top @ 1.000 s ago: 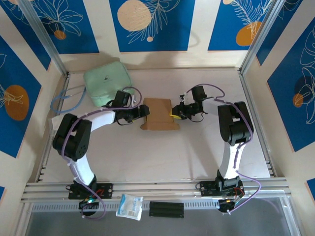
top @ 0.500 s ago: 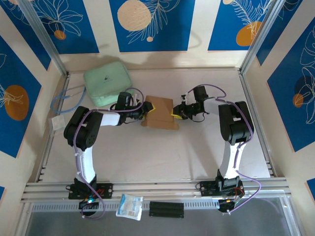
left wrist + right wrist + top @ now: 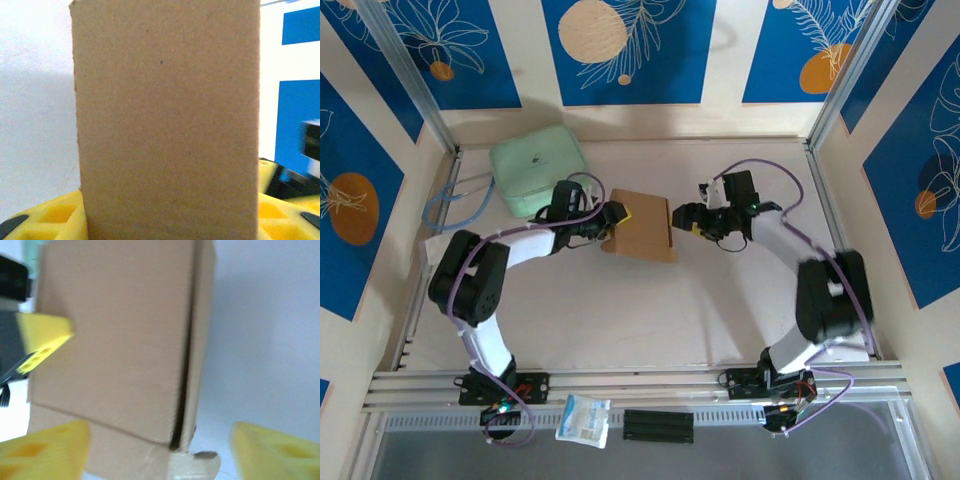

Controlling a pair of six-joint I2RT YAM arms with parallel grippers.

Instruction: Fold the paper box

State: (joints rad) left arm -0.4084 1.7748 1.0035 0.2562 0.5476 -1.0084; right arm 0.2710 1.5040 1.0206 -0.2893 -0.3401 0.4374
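With the left pincer point(image 3: 618, 214), about half closed, grips the box point(image 3: 640, 228) at its left edge, a brown panel wedged between the yellow pads point(image 3: 60, 212). Holds the right pincer point(image 3: 682, 214) wide open just beside the box's right edge, yellow fingers point(image 3: 45, 450) spread to either side of the brown wall in front. Sees the box standing mid-counter point(image 3: 620, 320), one front panel gaping slightly off its side wall, near a mint pouch point(image 3: 535, 168) at far left.

Matt, grainy brown cardboard paper box point(image 3: 640, 228), smooth mint-green pouch point(image 3: 537, 167), matt pale table point(image 3: 670, 310)
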